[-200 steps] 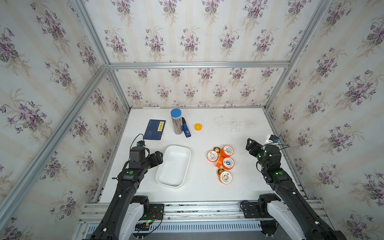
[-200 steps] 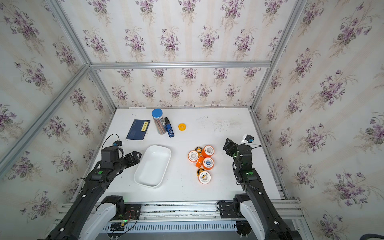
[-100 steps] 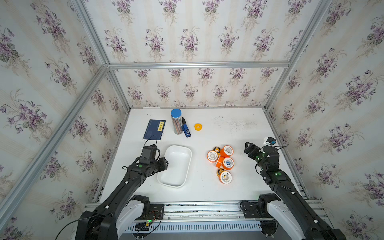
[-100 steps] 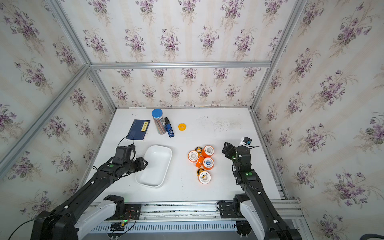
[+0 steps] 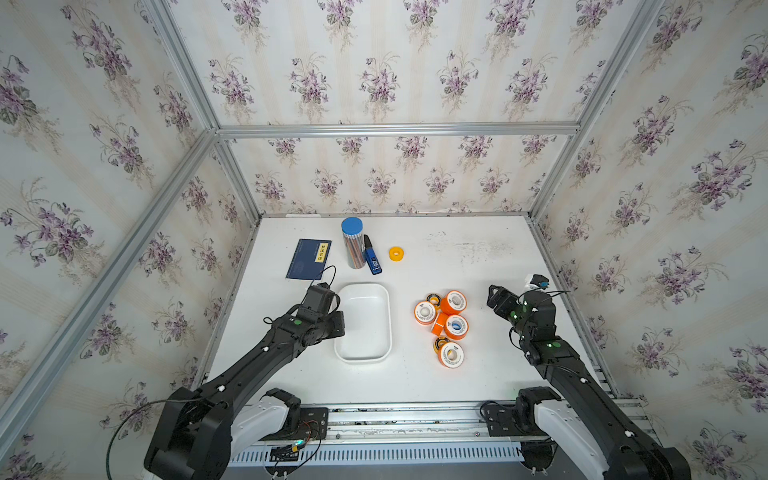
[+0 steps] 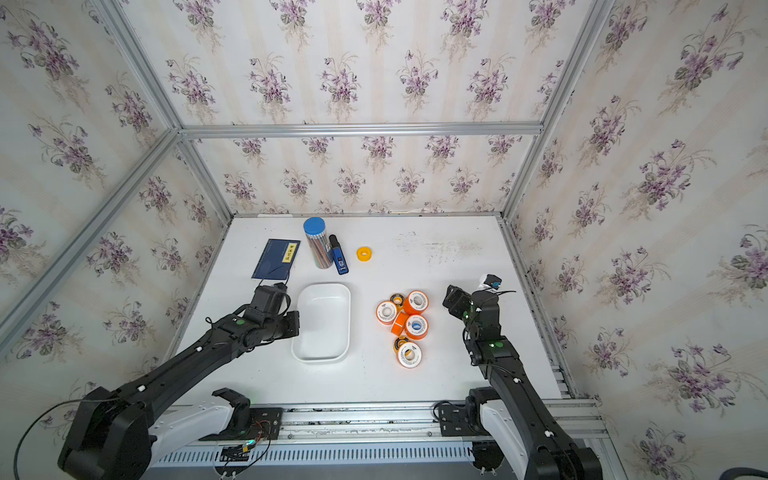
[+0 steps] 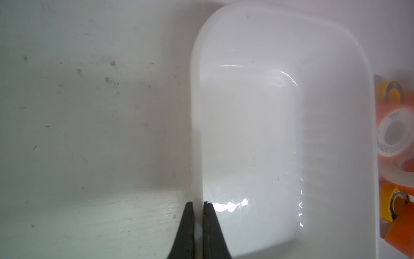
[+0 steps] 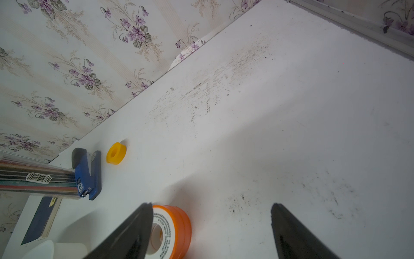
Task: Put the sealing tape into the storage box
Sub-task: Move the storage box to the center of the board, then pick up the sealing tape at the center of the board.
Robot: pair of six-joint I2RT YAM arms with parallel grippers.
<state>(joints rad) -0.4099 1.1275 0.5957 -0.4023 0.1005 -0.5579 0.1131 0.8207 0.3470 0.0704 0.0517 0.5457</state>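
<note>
We see the left claw (image 7: 198, 209) pinched shut on the storage box's (image 5: 389, 320) left rim. The right claw (image 8: 212, 207) gapes wide, empty, just right of the sealing tape rolls (image 5: 456, 326) clustered on the counter (image 5: 478, 257) right of the box.

Both top views look steeply down from high at the front, taking in the whole tabletop (image 5: 478, 374). Left wrist view hangs close over the box (image 7: 331, 56); right wrist view skims low toward the wall (image 8: 67, 67). Both catch spools (image 8: 179, 226).
</note>
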